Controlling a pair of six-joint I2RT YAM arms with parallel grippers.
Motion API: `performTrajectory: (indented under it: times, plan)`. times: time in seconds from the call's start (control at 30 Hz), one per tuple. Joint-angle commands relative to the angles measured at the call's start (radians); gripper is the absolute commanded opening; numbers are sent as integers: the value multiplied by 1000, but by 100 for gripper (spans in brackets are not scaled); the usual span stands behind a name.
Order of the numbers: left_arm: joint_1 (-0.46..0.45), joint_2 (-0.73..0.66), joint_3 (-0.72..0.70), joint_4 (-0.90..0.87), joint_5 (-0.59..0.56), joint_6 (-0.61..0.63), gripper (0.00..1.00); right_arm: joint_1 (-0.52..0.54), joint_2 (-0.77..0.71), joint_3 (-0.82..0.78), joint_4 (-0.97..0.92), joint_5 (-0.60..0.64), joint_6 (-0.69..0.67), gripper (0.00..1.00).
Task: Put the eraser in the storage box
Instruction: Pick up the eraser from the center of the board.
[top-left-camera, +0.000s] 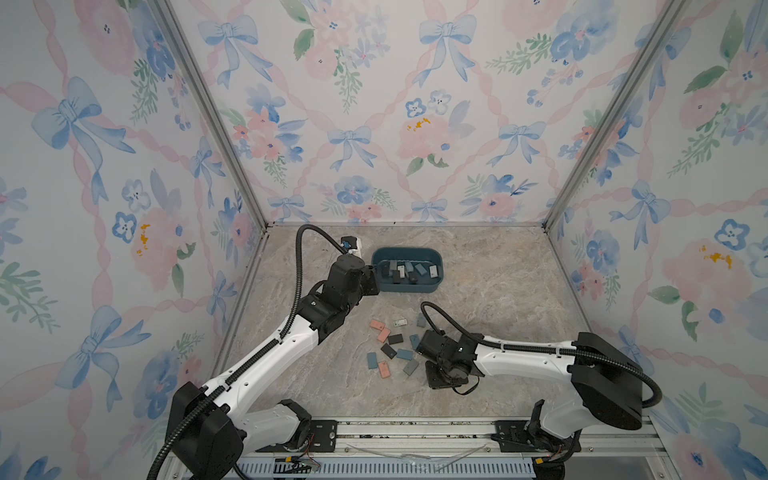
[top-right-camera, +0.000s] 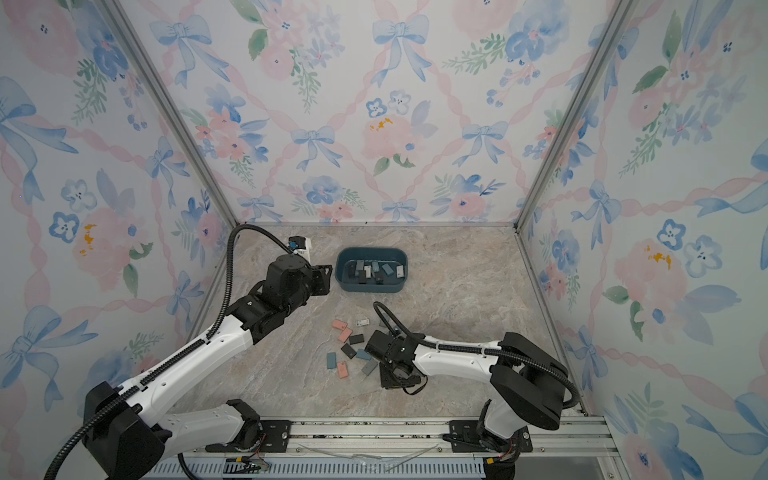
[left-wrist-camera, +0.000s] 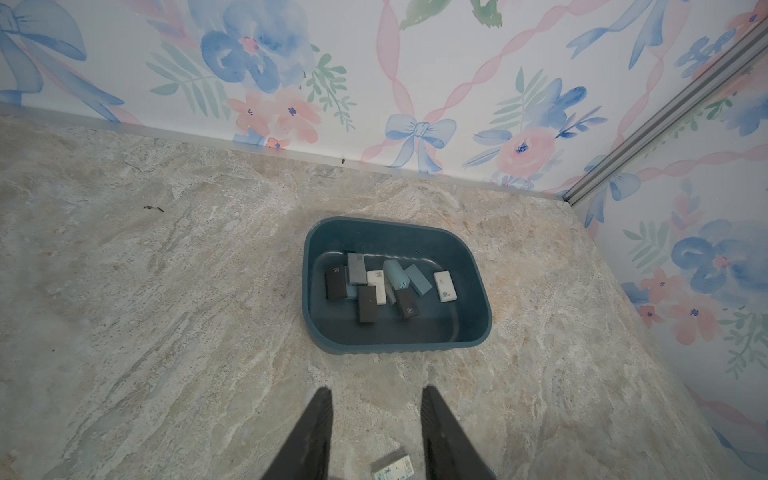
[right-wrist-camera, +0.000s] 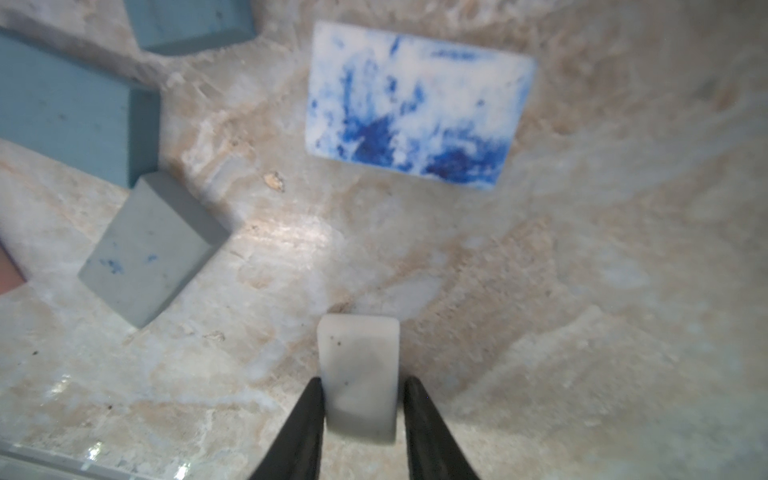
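**Fingertip pinch on a white eraser, with a crowded way to the box**

Nearest the rail, the right gripper (right-wrist-camera: 362, 384) pinches a white eraser (right-wrist-camera: 357, 353) by its two long sides, low over the marbled tabletop (right-wrist-camera: 582, 291). Only the fingertips bear on it and most of the block juts out ahead of them. I judge it could pivot or slip free on the lift. I cannot tell whether it has left the table. A grey eraser (right-wrist-camera: 151, 249) and an ink-stained white eraser (right-wrist-camera: 415, 108) lie near it but apart, and a sideways swing at this height could knock them.

Farther on, the left gripper (left-wrist-camera: 377, 390) hangs spread and empty, with a labelled eraser (left-wrist-camera: 392, 467) on the table below it. It is just beside the storage box (left-wrist-camera: 395, 345), so the incoming right arm could be crowded there.

Farthest off, the box already holds several erasers. Its walls are shallow, so a release from too high might bounce the piece out.

Only the right wrist view shows the pinch. In both top views the arm's own wrist hides the fingers and the white eraser. Those views give the layout instead: the loose erasers (top-left-camera: 388, 347) lie well apart from the box (top-right-camera: 370, 287). The left wrist view alone shows the box's contents plainly.
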Motion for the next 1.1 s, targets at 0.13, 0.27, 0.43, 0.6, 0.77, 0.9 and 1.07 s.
performTrajectory:
  times: [0.13,0.27,0.43,0.6,0.77,0.9,1.07]
  plan:
    - [5,10,-15,13,2,-9,38,14,36,14,-33,-1,-5,26]
    - [7,11,-12,13,5,-8,38,11,38,24,-43,8,-16,25]
    - [7,11,-13,11,9,-9,38,1,38,44,-56,16,-32,25]
    - [8,7,-18,11,4,-8,38,-19,24,59,-65,19,-53,26]
    - [10,11,-18,12,7,-9,38,-49,13,84,-87,24,-91,26]
    - [11,16,-19,13,9,-9,38,-83,3,114,-105,31,-130,26]
    - [14,17,-23,11,10,-11,38,-131,4,168,-130,36,-198,26]
